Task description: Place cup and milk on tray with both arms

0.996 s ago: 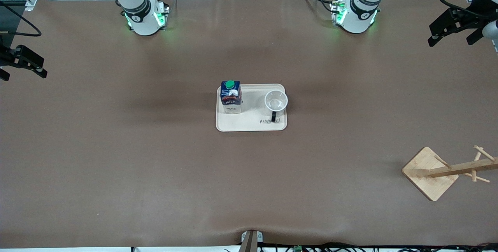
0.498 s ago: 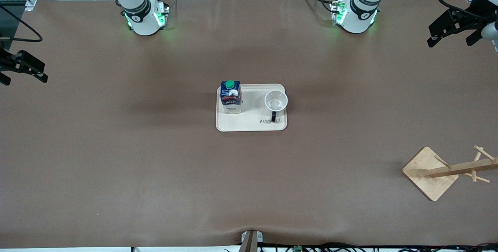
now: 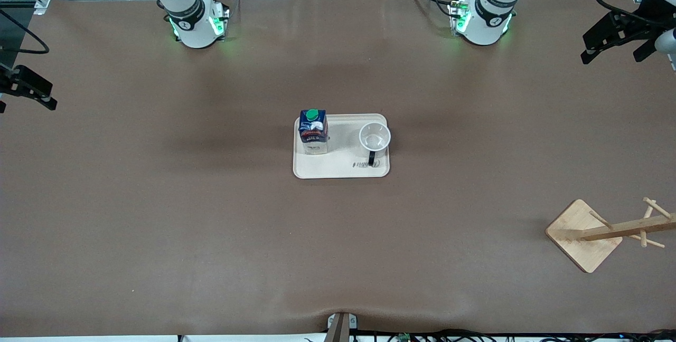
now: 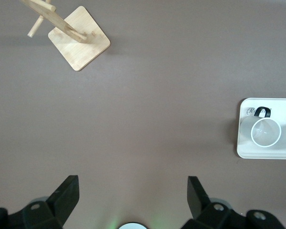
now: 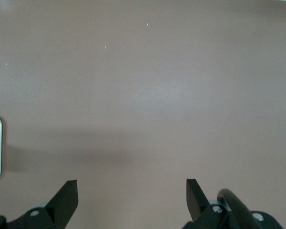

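**Both jaws spread wide and empty, cup and milk on the tray**

Jaws of the right gripper (image 3: 24, 94) stand spread wide with nothing between them; it hangs high over the right arm's end of the table (image 3: 158, 215), well apart from everything on it. Its wrist view shows the two black fingers (image 5: 66, 195) parted over bare brown surface, with only a sliver of the tray's rim at the frame edge.

Mid-table lies the tray (image 3: 338, 169), cream, flat, rounded at the corners. On it, toward the right arm's end, stands the milk (image 3: 313, 132), upright, green cap on top, close to the tray's rim. On the same tray, toward the left arm's end, sits the cup (image 3: 374, 138), upright, mouth open to the camera, its black handle pointing toward the front camera. Script lettering shows on the tray just beside the handle. Milk and cup stand apart, bare tray between them.

A wooden stand (image 3: 586, 234) with pegs sits near the left arm's end of the table, nearer to the front camera than the tray and well apart from it.

Over the left arm's end of the table hangs the left gripper (image 3: 615, 41), jaws likewise released and holding nothing. Its wrist view shows its fingers (image 4: 66, 191) parted above bare table, with the stand (image 4: 79, 44), the tray (image 4: 243, 150) and the cup (image 4: 265, 132) all well away from them.
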